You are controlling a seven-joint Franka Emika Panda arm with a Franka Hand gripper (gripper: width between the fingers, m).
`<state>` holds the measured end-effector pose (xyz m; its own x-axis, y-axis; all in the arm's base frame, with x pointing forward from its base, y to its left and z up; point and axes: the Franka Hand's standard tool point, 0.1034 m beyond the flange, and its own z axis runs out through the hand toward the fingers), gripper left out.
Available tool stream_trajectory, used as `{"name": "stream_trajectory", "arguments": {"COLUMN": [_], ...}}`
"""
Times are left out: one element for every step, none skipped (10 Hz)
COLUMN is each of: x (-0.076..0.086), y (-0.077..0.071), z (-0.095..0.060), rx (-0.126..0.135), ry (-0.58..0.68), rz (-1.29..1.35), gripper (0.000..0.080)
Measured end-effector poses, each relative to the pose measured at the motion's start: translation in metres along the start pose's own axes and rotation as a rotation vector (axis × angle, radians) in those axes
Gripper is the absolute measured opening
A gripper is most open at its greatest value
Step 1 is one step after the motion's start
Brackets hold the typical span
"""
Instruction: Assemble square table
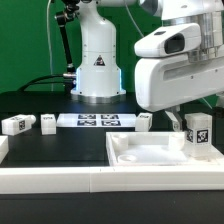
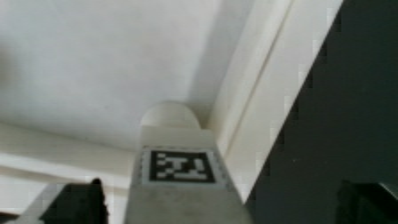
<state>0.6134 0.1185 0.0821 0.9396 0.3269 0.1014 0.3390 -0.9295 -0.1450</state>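
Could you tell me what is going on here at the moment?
The arm's pincer is down over one tagged leg, which stands upright on the white square tabletop, near its edge at the exterior view's right. In the wrist view the fingers sit either side of that leg with gaps showing, so the pincer looks open. Three more legs lie loose on the black table beside the marker board.

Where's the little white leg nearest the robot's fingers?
On the exterior view's right, the leg stands upright at a corner of the square slab, between the fingers.
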Motion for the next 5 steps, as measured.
{"name": "stream_trajectory", "arguments": {"x": [0.0019, 0.0023, 0.0021, 0.0031, 0.0037], "y": [0.0020, 0.0045, 0.0073, 0.0083, 0.0084], "z": [-0.0021, -0.0031, -0.0037, -0.0047, -0.0051], "rx": [0.000, -0.001, -0.002, -0.002, -0.002], "ry": [0.002, 0.003, 0.005, 0.007, 0.008], "rz": [-0.002, -0.012, -0.022, -0.021, -0.020], "gripper": [0.0649, 0.0649, 0.0649, 0.0649, 0.0531]}}
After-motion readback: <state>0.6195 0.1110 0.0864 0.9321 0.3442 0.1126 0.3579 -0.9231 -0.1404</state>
